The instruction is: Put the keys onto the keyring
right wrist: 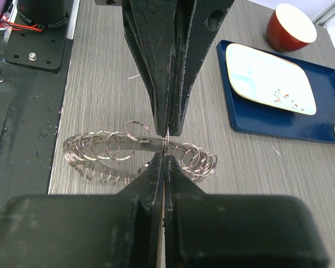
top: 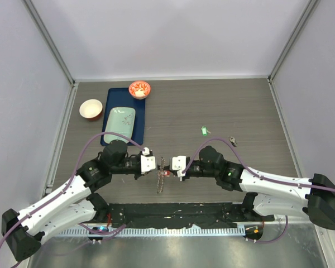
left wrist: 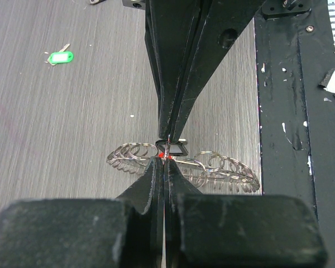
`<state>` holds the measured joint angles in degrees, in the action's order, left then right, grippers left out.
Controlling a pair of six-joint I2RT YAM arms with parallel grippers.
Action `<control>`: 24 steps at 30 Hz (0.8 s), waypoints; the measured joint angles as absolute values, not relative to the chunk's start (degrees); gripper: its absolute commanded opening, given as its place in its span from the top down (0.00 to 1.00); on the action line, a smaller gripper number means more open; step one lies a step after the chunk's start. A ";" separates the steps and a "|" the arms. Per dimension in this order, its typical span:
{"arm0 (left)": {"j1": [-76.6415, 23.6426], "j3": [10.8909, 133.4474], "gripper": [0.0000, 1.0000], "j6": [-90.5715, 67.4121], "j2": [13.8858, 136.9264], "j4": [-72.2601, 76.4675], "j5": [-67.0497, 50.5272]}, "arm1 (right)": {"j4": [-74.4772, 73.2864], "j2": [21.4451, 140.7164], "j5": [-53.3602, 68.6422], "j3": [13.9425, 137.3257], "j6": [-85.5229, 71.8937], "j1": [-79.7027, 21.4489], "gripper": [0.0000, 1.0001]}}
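Above the table (top: 240,111), the keyring (top: 159,182) hangs where both shut jaws meet.

Large silvery-grey metal keyring (top: 160,180), its rim hung with small wire loops, appears nearly edge-on from above. It is clamped between the closed left gripper (top: 158,169) and right gripper (top: 167,172). A small red key head (left wrist: 162,157) shows at the clamp point. A green-headed key (top: 203,130) and a dark-headed key (top: 233,140) lie flat near each other, well apart from the ring.
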<state>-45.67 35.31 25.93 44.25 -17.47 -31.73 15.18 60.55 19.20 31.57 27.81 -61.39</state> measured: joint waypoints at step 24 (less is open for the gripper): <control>-46.48 37.34 1.00 25.39 48.16 -18.57 -30.20 | 14.46 60.25 18.61 31.51 25.50 -61.25 0.99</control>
